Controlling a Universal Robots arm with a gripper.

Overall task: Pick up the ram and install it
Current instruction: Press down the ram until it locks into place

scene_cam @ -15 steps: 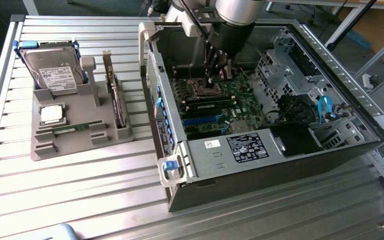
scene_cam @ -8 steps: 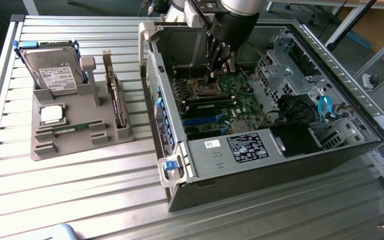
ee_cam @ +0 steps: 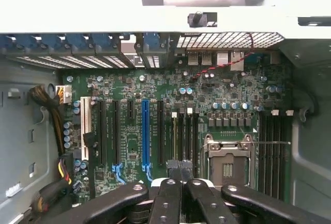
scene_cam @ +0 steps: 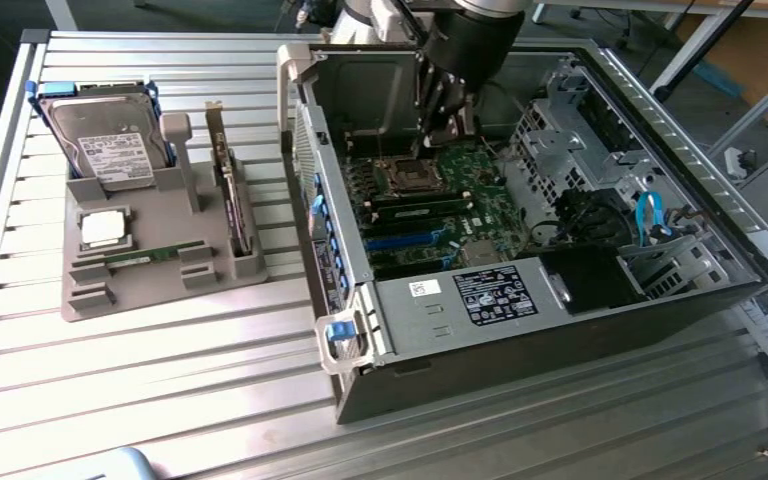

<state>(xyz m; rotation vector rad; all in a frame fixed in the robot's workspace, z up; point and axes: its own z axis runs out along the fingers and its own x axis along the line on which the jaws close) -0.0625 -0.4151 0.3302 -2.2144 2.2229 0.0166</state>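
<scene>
Hovering inside the open computer case (scene_cam: 357, 330), the gripper (scene_cam: 440, 128) hangs over the motherboard (scene_cam: 458, 205), close above the empty processor socket (scene_cam: 404, 177); fingers (ee_cam: 180, 171) pressed together, closed, nothing seen between them in the wrist view; fingertips sit just beside the socket (ee_cam: 227, 164) and over the black slots next to it; one ram stick (scene_cam: 157, 255), thin green board, stands on its long edge in the grey holder tray (scene_cam: 91, 300) on the exterior view's left, well apart from the gripper, outside the case; the memory slots on the motherboard look empty, below the socket in the exterior view, near the gripper but not touching as far as visible; tray also carries a hard drive (scene_cam: 107, 140) upright at its far end, a square silver processor chip (scene_cam: 101, 228) lying flat, and a dark expansion card (scene_cam: 233, 215) standing on edge along the tray side nearest the case; case lies on its side on a slatted metal table (scene_cam: 157, 400), side panel off; blue expansion slot (ee_cam: 145, 133) and white slot (ee_cam: 85, 128) on the board; bundled cables (ee_cam: 49, 110) at the board's edge; blue cable (scene_cam: 648, 215) by the drive bays.
</scene>
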